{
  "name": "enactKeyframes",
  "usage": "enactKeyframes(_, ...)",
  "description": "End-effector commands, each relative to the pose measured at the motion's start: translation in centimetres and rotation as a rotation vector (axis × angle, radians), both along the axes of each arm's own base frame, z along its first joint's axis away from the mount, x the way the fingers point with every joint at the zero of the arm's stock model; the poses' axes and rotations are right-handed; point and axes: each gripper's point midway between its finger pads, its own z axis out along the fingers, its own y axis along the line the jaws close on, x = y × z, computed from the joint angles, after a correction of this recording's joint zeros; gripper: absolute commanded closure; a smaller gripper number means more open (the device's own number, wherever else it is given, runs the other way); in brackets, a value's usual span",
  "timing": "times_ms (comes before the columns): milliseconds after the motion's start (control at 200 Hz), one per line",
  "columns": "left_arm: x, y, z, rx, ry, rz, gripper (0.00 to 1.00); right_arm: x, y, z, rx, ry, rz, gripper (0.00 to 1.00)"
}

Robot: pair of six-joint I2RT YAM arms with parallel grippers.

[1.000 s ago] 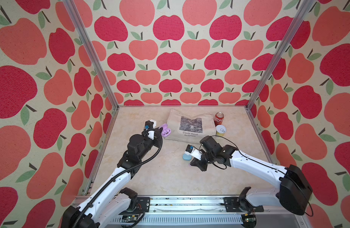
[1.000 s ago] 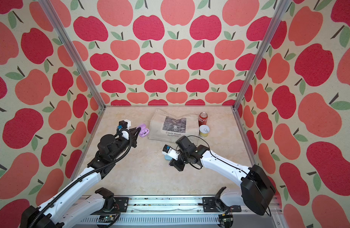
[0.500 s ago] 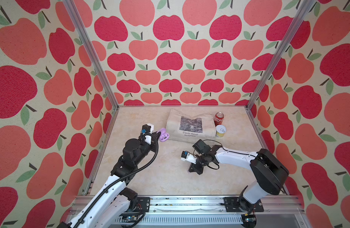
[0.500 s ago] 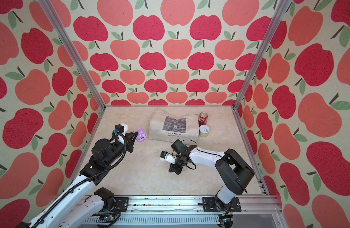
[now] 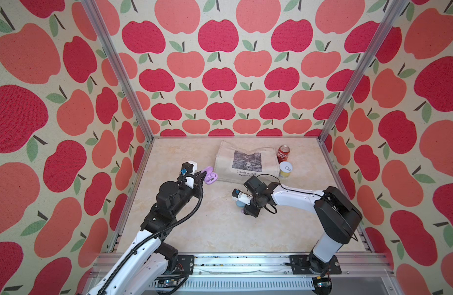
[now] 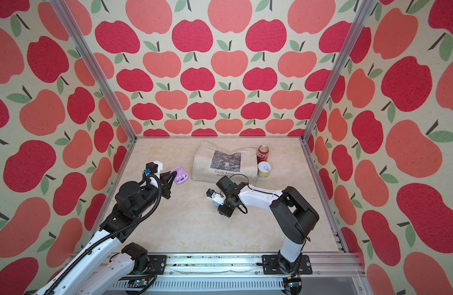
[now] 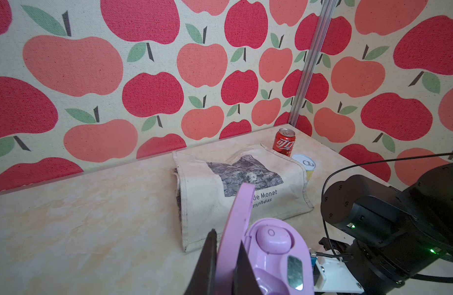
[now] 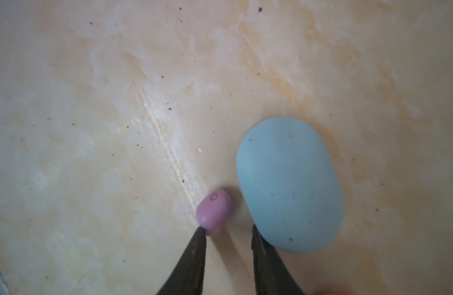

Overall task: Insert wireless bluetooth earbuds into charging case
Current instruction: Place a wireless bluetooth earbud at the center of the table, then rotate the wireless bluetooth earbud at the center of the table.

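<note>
Looking at the right jaws, we find them parted, low over the worktop and holding nothing. The loose lilac earbud lies on the worktop just past the tip of one jaw and touching it, outside the gap rather than inside. The closed blue case sits just beside the other jaw; we cannot tell whether they touch.

The left jaws are pinched shut on the raised lid of the open lilac case. One lilac bud is seated in the base beyond the tips. We cannot make out whether the well nearer the jaws is free.

We judge several risks from here:

- **Missed grasp:** if the right jaws close where they stand, they meet on air, or the touching tip flicks the bud away.
- **Slipping bud:** the bud is small, smooth and rounded, so an off-centre squeeze can squirt it out sideways.
- **Blue case:** widening or shifting the jaws to straddle the bud can shove the blue case or catch its edge.
- **Hinge:** the left jaws hold only the thin lid, so pressing a bud into the base can swing the hinge, slip the lid or jolt the seated bud loose.
- **Orientation:** a bud gripped at the wrong angle will not drop into its well.
</note>
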Motion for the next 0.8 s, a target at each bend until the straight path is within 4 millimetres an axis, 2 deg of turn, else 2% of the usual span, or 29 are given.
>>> enactKeyframes(0,-0.1,0.5,0.7,0.01,-0.026,0.016,1.0,1.2,-0.8,1.4,-0.041,-0.045,-0.061,0.63)
enactKeyframes(160,-0.4,0.8,1.0,0.007,-0.034,0.015,1.0,1.8,0.1,4.2,0.008,-0.065,-0.149,0.57)
enactKeyframes(295,-0.8,1.2,1.2,0.004,-0.039,0.025,1.0,1.3,1.3,5.8,0.071,0.04,-0.288,0.55)
enactKeyframes(425,-1.0,1.5,1.2,0.005,-0.045,0.034,1.0,0.2,1.4,5.3,0.033,0.207,-0.454,0.54)
enactKeyframes(520,-1.1,1.6,1.2,0.005,-0.048,0.034,1.0,-0.6,1.5,4.7,0.01,0.264,-0.475,0.55)
enactKeyframes(690,-1.4,1.3,1.0,-0.011,-0.04,0.016,1.0,-1.3,1.1,4.0,-0.002,0.217,-0.354,0.57)
enactKeyframes(795,-1.5,1.2,1.0,-0.021,-0.036,0.004,1.0,-1.7,0.1,3.4,-0.029,0.2,-0.258,0.56)
